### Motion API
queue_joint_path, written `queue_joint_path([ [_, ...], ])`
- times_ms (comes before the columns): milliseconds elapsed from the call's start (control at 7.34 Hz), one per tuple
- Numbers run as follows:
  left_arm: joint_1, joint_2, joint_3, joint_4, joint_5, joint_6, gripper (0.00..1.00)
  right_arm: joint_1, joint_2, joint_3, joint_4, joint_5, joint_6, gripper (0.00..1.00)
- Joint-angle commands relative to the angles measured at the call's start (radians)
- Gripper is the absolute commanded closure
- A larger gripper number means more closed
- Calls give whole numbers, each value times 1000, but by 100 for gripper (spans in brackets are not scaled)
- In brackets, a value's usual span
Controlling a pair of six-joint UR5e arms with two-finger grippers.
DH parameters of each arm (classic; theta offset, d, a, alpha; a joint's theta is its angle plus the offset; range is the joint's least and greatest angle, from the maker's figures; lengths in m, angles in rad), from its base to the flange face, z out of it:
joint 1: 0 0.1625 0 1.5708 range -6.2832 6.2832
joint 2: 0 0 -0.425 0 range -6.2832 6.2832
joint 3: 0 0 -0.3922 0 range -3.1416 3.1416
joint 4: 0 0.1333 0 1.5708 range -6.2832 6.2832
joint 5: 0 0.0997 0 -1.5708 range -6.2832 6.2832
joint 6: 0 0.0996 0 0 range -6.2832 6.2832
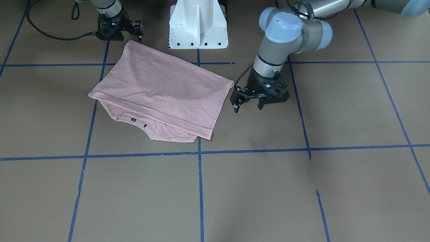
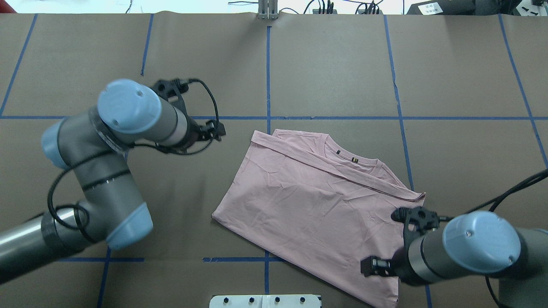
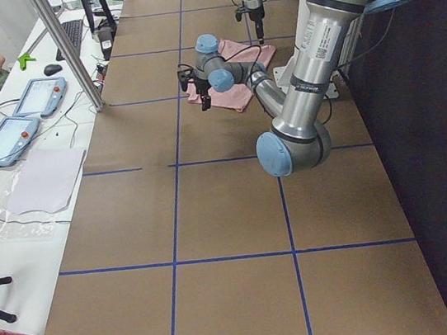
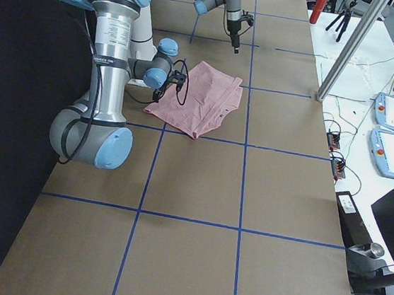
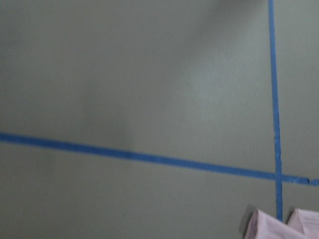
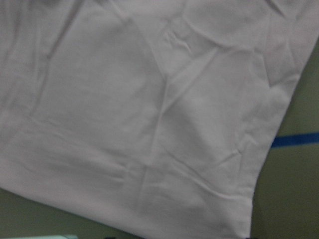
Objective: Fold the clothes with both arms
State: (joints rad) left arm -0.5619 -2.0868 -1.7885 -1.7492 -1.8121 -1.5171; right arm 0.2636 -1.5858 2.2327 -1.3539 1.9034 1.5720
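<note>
The pale pink T-shirt (image 1: pixel 161 87) lies folded in half on the brown table, plain side up, with its collar and neck labels (image 1: pixel 134 120) showing at one edge; the dog print is hidden. It also shows in the overhead view (image 2: pixel 308 205) and fills the right wrist view (image 6: pixel 149 124). My left gripper (image 1: pixel 248 107) is open and empty, low over the table just beside the shirt's side edge. My right gripper (image 1: pixel 139 30) hovers at the shirt's corner nearest the robot base; it looks open and holds nothing.
The white pedestal base (image 1: pixel 198 27) stands right behind the shirt. Blue tape lines (image 1: pixel 201 188) grid the table. A metal pole (image 3: pixel 65 48) and tablets (image 3: pixel 3 136) stand along the operators' side.
</note>
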Motion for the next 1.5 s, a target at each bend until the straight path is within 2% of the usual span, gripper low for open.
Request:
queue_joint_path([
  [0,170,8,-43,91,82,-261,0,101,73,-7,1,-62,-15,0],
  [136,234,2,-34,111,88,-344,0,120,105,-7,1,-70,-18,0],
  [409,252,-6,-8,131,96,-354,1,135,109,-13,1,-70,-20,0],
  [681,254,-9,-5,132,103,-356,7,144,109,-12,1,-70,-18,0],
  [817,252,-10,-5,132,123,-357,18,144,109,-12,1,-70,-18,0],
  [1090,249,-12,0,131,132,-367,69,146,107,-13,-1,-69,-18,0],
  [1362,249,-12,0,129,131,-358,95,146,105,-13,-2,-66,-18,0],
])
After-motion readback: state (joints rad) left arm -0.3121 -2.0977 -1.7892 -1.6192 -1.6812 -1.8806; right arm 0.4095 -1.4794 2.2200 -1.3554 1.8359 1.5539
